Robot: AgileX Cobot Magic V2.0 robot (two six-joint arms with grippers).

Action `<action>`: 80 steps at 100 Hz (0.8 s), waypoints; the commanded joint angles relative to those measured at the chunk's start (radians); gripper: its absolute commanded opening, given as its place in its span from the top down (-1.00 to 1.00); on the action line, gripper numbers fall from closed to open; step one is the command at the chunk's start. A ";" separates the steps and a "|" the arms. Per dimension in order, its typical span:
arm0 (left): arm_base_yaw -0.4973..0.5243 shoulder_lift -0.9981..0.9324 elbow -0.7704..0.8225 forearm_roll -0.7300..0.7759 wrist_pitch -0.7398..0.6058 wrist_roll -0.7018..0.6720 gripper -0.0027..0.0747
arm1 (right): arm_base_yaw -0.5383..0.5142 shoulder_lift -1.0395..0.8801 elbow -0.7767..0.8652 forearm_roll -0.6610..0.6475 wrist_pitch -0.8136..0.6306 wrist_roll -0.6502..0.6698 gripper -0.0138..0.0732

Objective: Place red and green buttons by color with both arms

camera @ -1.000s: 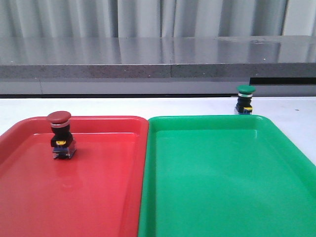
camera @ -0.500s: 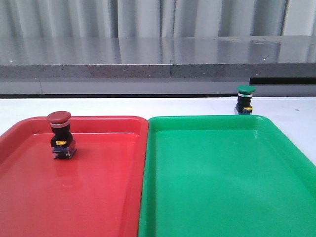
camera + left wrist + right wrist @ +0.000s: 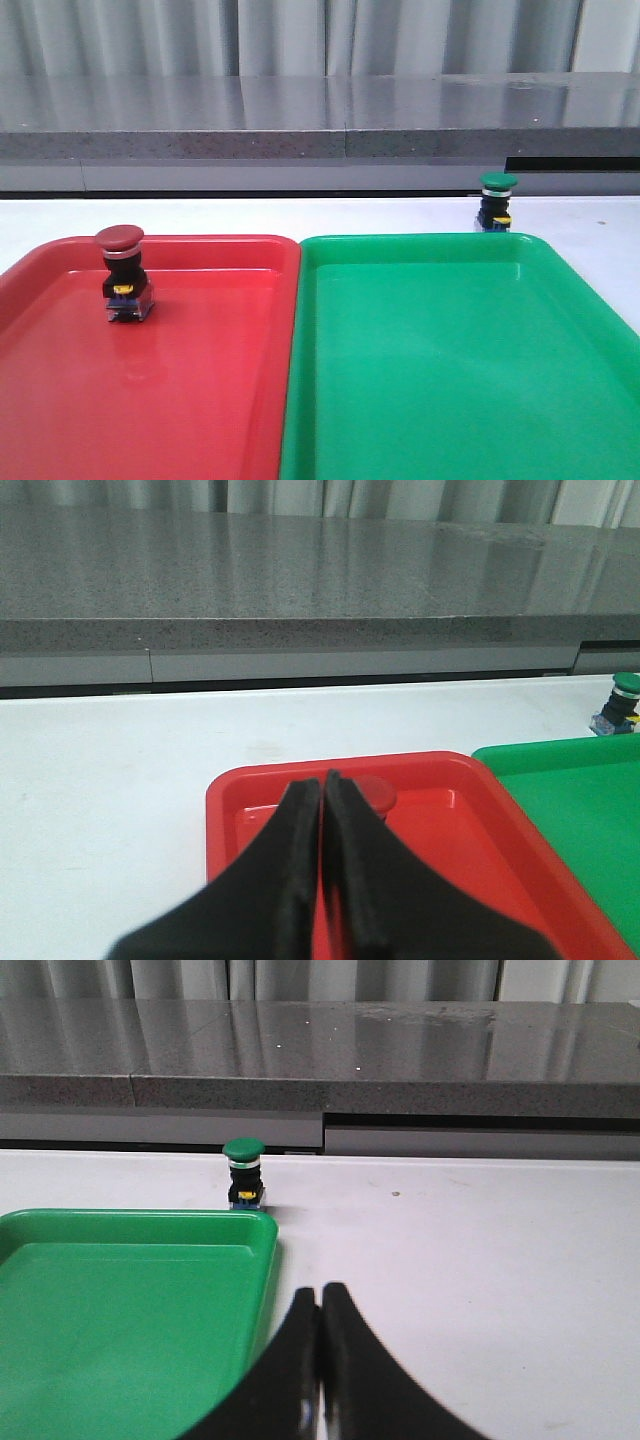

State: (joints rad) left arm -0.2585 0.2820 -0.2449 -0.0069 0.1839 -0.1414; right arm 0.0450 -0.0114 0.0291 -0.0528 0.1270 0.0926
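Left pincer (image 3: 321, 785) closed; red button (image 3: 374, 792) just beyond | right pincer (image 3: 320, 1295) closed; green button (image 3: 243, 1171) ahead, apart

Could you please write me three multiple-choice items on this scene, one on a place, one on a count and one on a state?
1. Where is the green button?
A. In the green tray
B. On the table beyond the green tray
C. In the red tray

2. How many buttons are in the red tray?
A. None
B. One
C. Two

3. How are the left gripper's fingers?
A. Shut on nothing
B. Wide open
C. Shut on the red button

Key:
1. B: it stands on the white table past the far rim of the green tray.
2. B: only the red button stands in it.
3. A: the fingers meet with nothing between them, and the red button shows beyond their tips.
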 commanded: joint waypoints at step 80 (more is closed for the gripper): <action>0.142 -0.127 0.055 0.071 -0.076 -0.004 0.98 | -0.004 -0.019 -0.017 -0.012 -0.089 0.002 0.84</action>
State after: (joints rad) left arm -0.1639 0.1984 -0.2009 0.0578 0.1858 -0.1414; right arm 0.0450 -0.0114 0.0291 -0.0528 0.1270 0.0926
